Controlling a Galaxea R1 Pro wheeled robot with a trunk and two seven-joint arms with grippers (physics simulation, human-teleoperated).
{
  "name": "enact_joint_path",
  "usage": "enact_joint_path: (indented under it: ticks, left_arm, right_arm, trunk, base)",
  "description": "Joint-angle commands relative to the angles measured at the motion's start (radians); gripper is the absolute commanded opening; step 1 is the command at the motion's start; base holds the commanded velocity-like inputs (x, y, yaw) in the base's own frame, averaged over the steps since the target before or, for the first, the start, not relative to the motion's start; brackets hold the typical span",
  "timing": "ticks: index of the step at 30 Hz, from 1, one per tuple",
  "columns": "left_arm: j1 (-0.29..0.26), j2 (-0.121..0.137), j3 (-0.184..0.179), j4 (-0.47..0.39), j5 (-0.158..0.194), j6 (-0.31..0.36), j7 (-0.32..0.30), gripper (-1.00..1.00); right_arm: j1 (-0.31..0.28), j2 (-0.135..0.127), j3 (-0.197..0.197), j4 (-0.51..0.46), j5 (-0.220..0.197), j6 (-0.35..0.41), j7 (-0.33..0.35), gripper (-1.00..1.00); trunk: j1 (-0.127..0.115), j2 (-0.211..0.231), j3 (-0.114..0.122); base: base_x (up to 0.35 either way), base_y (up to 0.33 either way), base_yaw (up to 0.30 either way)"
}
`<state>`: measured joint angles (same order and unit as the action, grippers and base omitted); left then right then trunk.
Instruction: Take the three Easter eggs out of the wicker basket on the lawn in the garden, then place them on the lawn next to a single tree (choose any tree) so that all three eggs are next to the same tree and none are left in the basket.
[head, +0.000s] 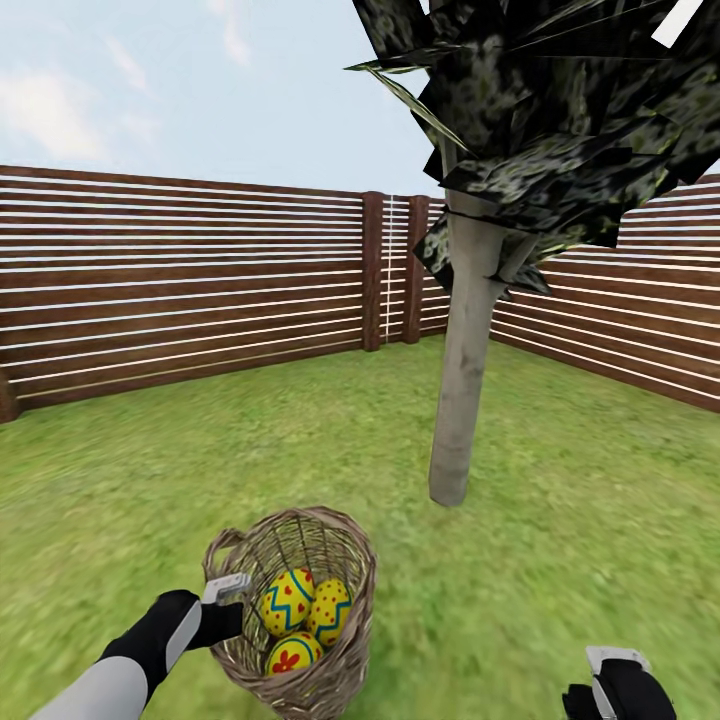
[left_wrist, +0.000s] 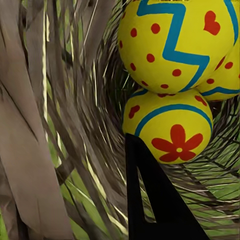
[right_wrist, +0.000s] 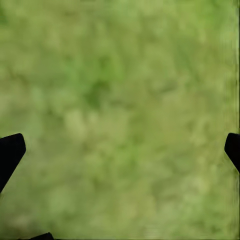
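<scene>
Three eggs in the basket, left arm at its rim, right arm idle over grass.

The wicker basket (head: 300, 610) stands on the lawn (head: 560, 560), near the foot of the tree (head: 462, 400), with the slatted fence (head: 180, 280) behind. All three Easter eggs (head: 305, 618) lie inside it, touching one another: a zigzag one, a dotted one and a flower one (left_wrist: 170, 127) lowest. The left gripper (head: 228, 588) sits at the basket's left wall beside the handle; one dark finger (left_wrist: 155, 200) reaches inside just below the flower egg, and I cannot tell how far its jaws stand apart. The right gripper (head: 612, 672) hangs well apart from the basket over bare grass, jaws spread wide, holding nothing.
</scene>
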<state>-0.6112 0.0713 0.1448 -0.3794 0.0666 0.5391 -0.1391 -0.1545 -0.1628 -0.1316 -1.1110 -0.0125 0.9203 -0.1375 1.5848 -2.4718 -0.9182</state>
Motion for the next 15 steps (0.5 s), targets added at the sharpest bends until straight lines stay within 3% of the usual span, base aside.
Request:
enact_joint_path:
  ticks: [1, 5, 9, 15]
  left_arm:
    - [0.001, -0.004, 0.002, 0.006, 0.012, 0.007, -0.002, -1.0]
    - [0.001, -0.005, 0.002, 0.007, 0.013, 0.007, -0.002, -1.0]
    - [0.001, -0.005, 0.002, 0.006, 0.013, 0.007, -0.002, -1.0]
    - [0.001, -0.013, 0.002, 0.007, 0.012, 0.007, -0.002, -1.0]
  right_arm:
    - [-0.001, 0.001, 0.003, -0.053, -0.003, 0.001, -0.003, 1.0]
    - [0.0, 0.001, 0.01, -0.073, -0.005, -0.137, 0.001, 1.0]
    - [-0.001, 0.0, 0.01, -0.12, -0.004, -0.141, 0.001, 1.0]
    - [-0.001, -0.004, 0.009, -0.209, -0.003, -0.148, 0.0, 1.0]
  trunk:
    - [0.0, 0.0, -0.001]
    - [0.0, 0.0, -0.002]
    - [0.015, -0.028, -0.014]
    - [0.018, -0.03, -0.037]
  base:
    - [0.0, 0.0, 0.0]
    - [0.0, 0.0, 0.066]
    - [0.0, 0.0, 0.004]
    - [0.0, 0.0, 0.0]
